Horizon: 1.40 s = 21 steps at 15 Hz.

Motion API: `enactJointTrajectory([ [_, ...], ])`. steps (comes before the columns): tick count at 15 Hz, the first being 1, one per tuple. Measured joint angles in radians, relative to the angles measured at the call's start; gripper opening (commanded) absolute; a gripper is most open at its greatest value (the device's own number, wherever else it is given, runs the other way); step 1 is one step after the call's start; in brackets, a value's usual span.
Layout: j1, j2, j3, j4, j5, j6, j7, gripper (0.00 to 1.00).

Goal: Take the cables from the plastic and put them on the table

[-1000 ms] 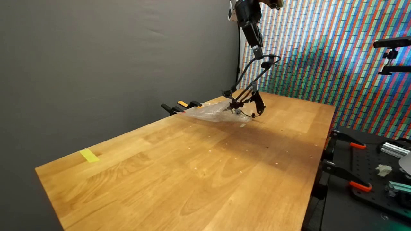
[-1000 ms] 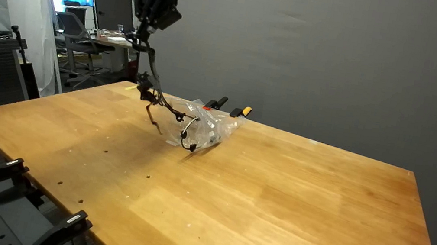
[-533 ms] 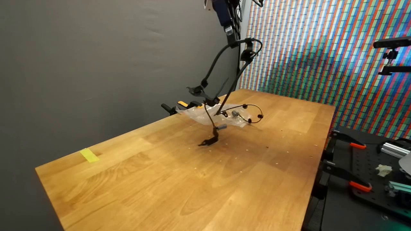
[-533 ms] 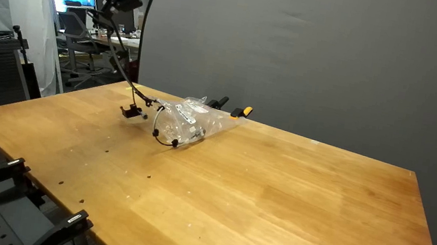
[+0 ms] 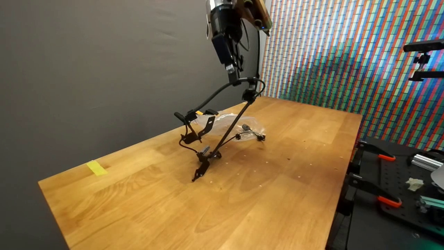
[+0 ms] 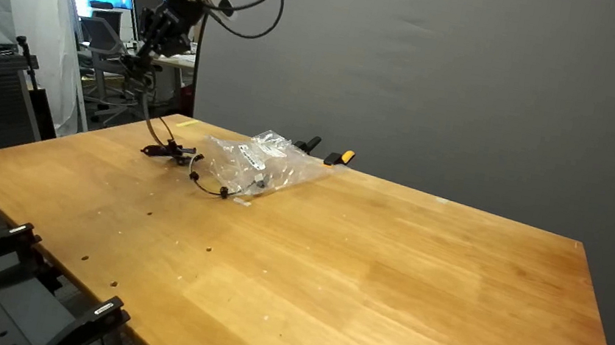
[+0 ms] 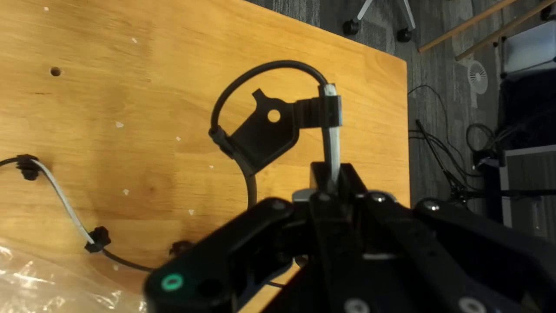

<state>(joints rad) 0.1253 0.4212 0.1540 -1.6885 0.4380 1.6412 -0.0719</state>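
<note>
A bundle of black cables (image 5: 230, 126) with clips and connectors hangs from my gripper (image 5: 234, 80). In the wrist view, the gripper (image 7: 332, 178) is shut on a grey-and-black cable (image 7: 333, 143). The bundle's lower connectors (image 6: 166, 150) are at or just above the wooden table (image 6: 390, 272), beside the clear plastic bag (image 6: 260, 159). A thin cable with clips runs from the bundle back to the bag (image 5: 222, 126). Its grey connector (image 5: 245, 127) is at the bag; I cannot tell whether it is inside or on top.
Clamps with black and yellow handles (image 6: 339, 158) grip the table's edge at the bag. Yellow tape (image 5: 96, 168) is near a table corner. A black side bench with orange-tipped clamps (image 5: 376, 192) stands along the table's other long side.
My gripper moved away from the bag, first up and then down, drawing the cables with it. Most of the bundle is now beside the bag, low over the table. The gripper stayed shut.
</note>
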Motion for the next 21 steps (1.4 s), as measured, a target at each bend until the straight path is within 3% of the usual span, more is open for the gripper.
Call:
enactJointTrajectory([
  [6, 0.012, 0.037, 0.038, 0.015, 0.044, 0.017, 0.015, 0.02],
  [13, 0.134, -0.057, 0.122, 0.071, 0.077, 0.019, 0.181, 0.02],
  [17, 0.146, -0.066, 0.109, 0.083, 0.077, 0.074, 0.207, 0.02],
  [21, 0.107, -0.048, 0.054, 0.065, 0.075, 0.1, 0.206, 0.02],
])
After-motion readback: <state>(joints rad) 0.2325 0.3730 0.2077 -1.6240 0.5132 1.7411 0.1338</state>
